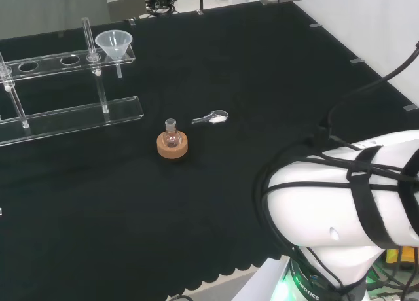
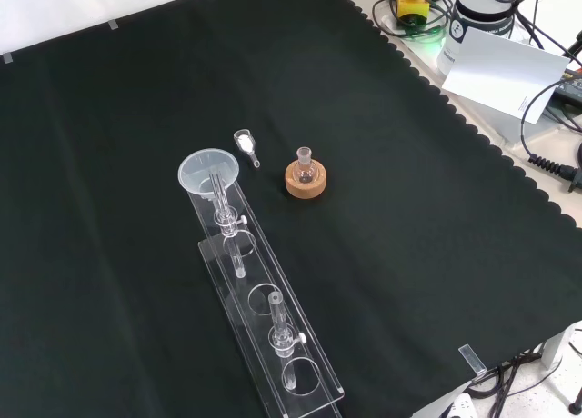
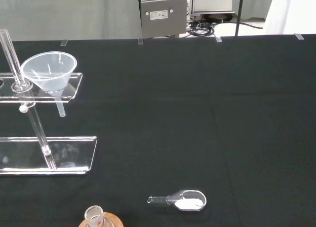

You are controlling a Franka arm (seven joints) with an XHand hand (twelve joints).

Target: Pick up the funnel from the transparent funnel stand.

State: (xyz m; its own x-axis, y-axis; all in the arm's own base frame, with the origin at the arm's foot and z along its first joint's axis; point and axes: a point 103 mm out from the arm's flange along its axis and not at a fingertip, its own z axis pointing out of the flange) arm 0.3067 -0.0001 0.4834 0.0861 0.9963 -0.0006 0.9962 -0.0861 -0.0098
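Funnel (image 1: 114, 44) in clear, faint stand (image 1: 72, 121)

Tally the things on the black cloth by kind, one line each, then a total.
Funnel: 1
Funnel stand: 1
Flask: 1
Cork ring: 1
Scoop: 1
Total: 5

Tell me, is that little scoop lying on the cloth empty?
No. In the wrist view the clear scoop lies on the black cloth with a small heap of white powder in its bowl.
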